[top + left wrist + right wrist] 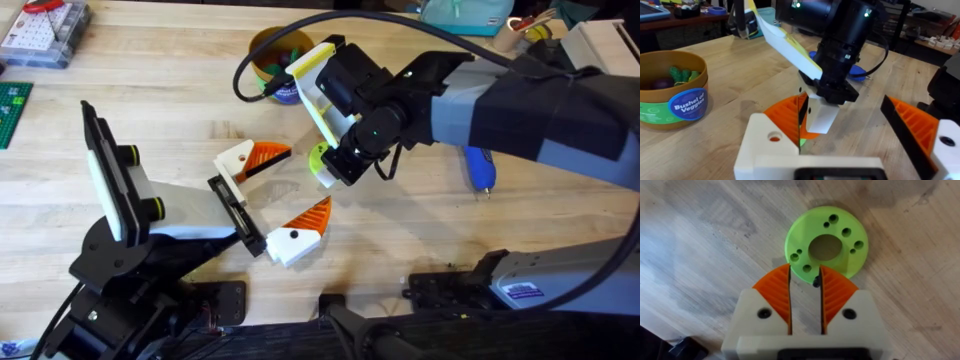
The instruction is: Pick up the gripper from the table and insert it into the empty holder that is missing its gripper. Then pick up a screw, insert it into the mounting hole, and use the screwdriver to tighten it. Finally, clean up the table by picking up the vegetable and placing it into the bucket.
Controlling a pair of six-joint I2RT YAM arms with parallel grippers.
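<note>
Left gripper (268, 195): down low at the near side of the wooden table (150, 110), its white fingers with orange pads spread wide, holding nothing.
Right gripper (805, 287): pointed straight down at the tabletop, fingers nearly together with a small black screw (816, 283) by the right pad tip, not gripped, right at the rim of a flat green disc (826, 247) with a centre hole.
Blue screwdriver (481, 170): lying on the boards on the right side, partly under the right arm.
Bucket (277, 62): brown "Bushel of Veggies" tub farther back, vegetables inside.
Table surface: pale butcher-block wood, some scuffs.
Room: a clear parts box (42, 32) at the far left corner.
</note>
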